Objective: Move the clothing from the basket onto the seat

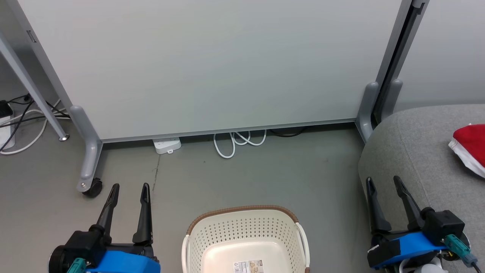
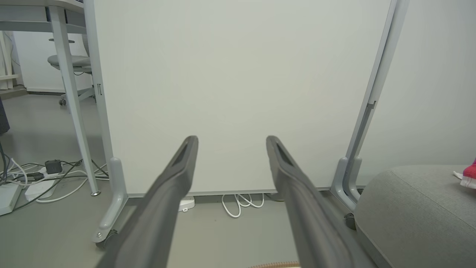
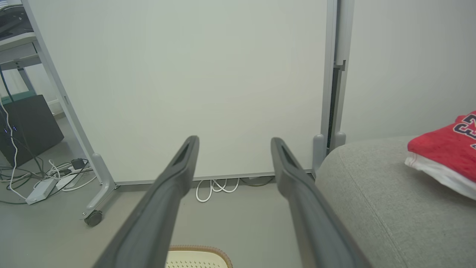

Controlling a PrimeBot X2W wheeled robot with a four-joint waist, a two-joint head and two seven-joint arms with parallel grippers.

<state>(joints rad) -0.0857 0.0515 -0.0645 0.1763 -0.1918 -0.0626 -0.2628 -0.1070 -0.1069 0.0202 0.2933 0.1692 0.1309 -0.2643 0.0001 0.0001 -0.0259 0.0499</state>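
Red clothing [image 1: 471, 144] lies on grey seat [image 1: 409, 151] near basket [image 1: 242, 226].

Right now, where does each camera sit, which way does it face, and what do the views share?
Head view: on the head, looking forward and down at floor, basket, seat; left gripper and right gripper show, both open.
Left wrist view: on the left wrist, looking along its own fingers at the white panel.
Right wrist view: on the right wrist, along its fingers toward the panel, red clothing on the seat.
Shared: all three show panel, seat, white cable.
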